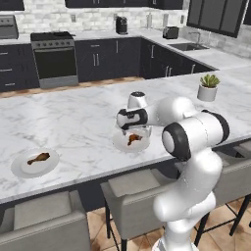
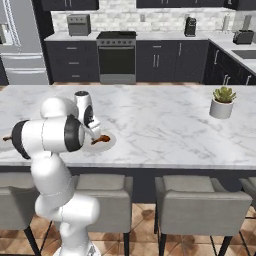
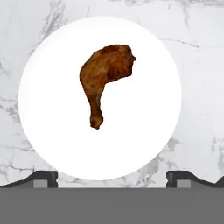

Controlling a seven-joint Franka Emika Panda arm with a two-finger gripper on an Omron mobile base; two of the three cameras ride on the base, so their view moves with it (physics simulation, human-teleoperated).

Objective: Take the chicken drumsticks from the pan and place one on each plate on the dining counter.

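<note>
On the marble dining counter (image 1: pixel 78 122) lie two white plates. The near plate (image 1: pixel 122 143) (image 2: pixel 109 145) (image 3: pixel 52 131) holds a brown chicken drumstick (image 1: pixel 133 138) (image 2: pixel 101 139) (image 3: pixel 105 74) with its bone end toward my hand. My gripper (image 1: pixel 128 129) (image 2: pixel 93 131) (image 3: pixel 112 179) hangs open just above this plate; its fingertips (image 3: pixel 43 178) stand wide apart, clear of the meat, with nothing between them. The left plate (image 1: pixel 22 169) carries the other drumstick (image 1: pixel 39 158). The pan is out of view.
A potted plant (image 1: pixel 208 87) (image 2: pixel 222 102) stands on the counter's right part. Grey stools (image 1: pixel 132 188) (image 2: pixel 200 200) line the near edge. The stove (image 1: pixel 51 56) (image 2: pixel 116 55) and dark cabinets run along the far wall.
</note>
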